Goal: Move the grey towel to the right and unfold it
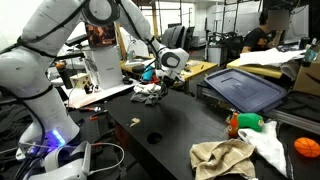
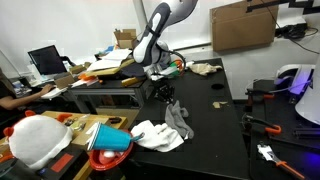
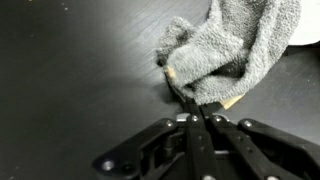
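The grey towel (image 3: 238,45) runs past the wrist view's top edge, and your fingers (image 3: 192,108) are pinched shut on its lower edge over the counter (image 3: 70,70).

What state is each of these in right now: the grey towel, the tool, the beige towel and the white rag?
grey towel, bunched up on the black table, not unfolded.
tool, shut on the grey towel's edge.
beige towel, crumpled in a heap on the table.
white rag, crumpled beside the beige towel.
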Robot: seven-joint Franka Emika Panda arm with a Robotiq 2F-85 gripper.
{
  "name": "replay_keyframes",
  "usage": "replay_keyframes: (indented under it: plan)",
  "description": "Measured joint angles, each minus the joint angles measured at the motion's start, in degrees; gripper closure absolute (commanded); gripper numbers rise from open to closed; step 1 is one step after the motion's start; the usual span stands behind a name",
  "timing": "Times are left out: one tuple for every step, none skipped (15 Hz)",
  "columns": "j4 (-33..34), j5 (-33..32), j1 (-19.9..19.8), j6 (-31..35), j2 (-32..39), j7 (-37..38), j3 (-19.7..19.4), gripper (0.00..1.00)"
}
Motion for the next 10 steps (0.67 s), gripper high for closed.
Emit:
replay_keyframes:
  plan:
    - [-0.09,-0.99,-0.02,-0.18,-0.99,0.0,-1.11,0.99]
    - [-0.13,-2.13,-0.07,-0.53,-1.93,0.0,-2.3,0.99]
    - [-0.15,-3.67,-0.1,-0.96,-2.97,0.0,-3.72,0.99]
    - [-0.17,-5.32,-0.14,-1.23,-3.96,0.02,-5.16,0.99]
    - [-0.2,-7.14,-0.15,-1.26,-4.87,0.09,-6.61,0.99]
    - [-0.23,-8.87,-0.16,-1.27,-5.6,0.17,-7.89,0.99]
    - [-0.24,-10.4,-0.19,-1.26,-6.14,0.24,-8.92,0.99]
    - [-0.27,-11.72,-0.21,-1.26,-6.61,0.26,-9.67,0.99]
    - [-0.33,-12.87,-0.22,-1.26,-7.1,0.26,-10.09,0.99]
    - [-0.43,-13.85,-0.21,-1.25,-7.63,0.26,-10.15,0.99]
